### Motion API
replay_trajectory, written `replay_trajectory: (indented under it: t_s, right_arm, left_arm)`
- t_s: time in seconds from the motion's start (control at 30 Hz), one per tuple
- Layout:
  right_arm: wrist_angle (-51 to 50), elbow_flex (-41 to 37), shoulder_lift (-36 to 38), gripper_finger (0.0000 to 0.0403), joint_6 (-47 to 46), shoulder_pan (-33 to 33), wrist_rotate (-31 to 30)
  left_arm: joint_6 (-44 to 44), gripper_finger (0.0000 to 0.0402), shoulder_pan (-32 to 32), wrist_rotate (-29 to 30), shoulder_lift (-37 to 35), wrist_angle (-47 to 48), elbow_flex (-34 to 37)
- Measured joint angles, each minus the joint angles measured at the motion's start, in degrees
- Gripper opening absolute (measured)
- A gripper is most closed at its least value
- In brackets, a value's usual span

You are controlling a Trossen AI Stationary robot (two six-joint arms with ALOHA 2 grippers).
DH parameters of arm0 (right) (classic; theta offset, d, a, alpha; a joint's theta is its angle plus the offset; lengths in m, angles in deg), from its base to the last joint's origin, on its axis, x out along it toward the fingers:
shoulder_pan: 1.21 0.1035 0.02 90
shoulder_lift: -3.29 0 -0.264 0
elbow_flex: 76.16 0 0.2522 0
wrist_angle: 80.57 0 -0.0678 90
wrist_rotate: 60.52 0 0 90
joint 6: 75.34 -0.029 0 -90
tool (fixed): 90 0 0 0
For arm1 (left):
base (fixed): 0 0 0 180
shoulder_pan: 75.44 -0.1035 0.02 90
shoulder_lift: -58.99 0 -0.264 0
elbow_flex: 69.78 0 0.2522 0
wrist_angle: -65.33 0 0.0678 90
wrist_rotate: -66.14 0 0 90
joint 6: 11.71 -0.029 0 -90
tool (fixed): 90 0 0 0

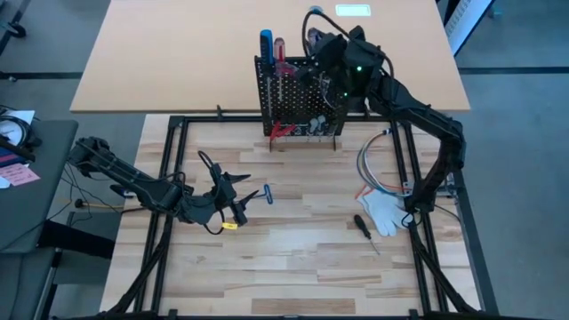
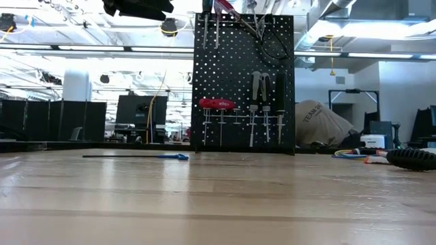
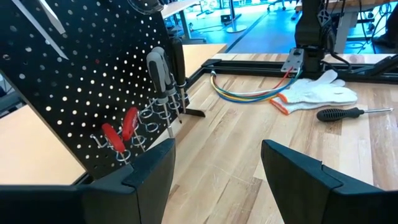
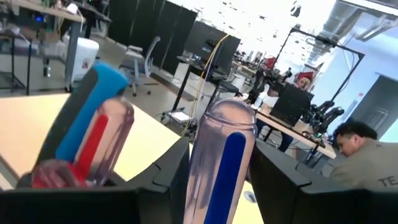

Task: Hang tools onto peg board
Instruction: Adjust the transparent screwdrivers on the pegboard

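Over at the far side of the bench (image 1: 293, 267), the peg board (image 1: 298, 93) stands upright on its feet, and the right pincer (image 4: 221, 186) is up at its top edge. From that arm's wrist camera, a clear-handled screwdriver with a blue stripe (image 4: 219, 155) stands between its two dark fingers; the gap looks narrow, but I cannot tell whether the fingers are actually gripping it. Just beside it are two more handles, a blue one (image 4: 87, 109) and a clear one with a red stripe (image 4: 102, 146).

From above, the blue and red handles poke up over the board's top edge. Low on the board, two red-handled tools with thin shafts and a few dark and grey tools (image 2: 266, 92) hang in the row of hooks.

The left pincer (image 1: 238, 194) hovers over the bench nearer the front, fingers spread wide and holding nothing. Just beside it lies a thin tool with a blue end (image 1: 265, 195). A small yellow piece (image 1: 229, 226) shows under the arm.

Off toward the right side, a black-handled screwdriver (image 1: 364, 228) lies flat on the wood, next to a white glove (image 1: 382, 211) and a loop of coloured cable (image 1: 373, 164).

A person in a tan shirt (image 4: 367, 162) sits in the room behind.
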Motion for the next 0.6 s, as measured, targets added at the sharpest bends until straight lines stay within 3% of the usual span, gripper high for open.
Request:
replay_trajectory:
  t_s: [0.2,0.6]
  right_arm:
    - [-0.58,1.37,0.00,0.0148,0.63,0.37,-0.23]
    - [-4.43,1.37,0.00,0.0148,1.94,-0.04,-6.22]
  left_arm:
    - [0.01,0.0234,0.00,-0.02,0.00,0.12,0.00]
    - [1.90,0.0234,0.00,-0.02,0.00,1.73,0.02]
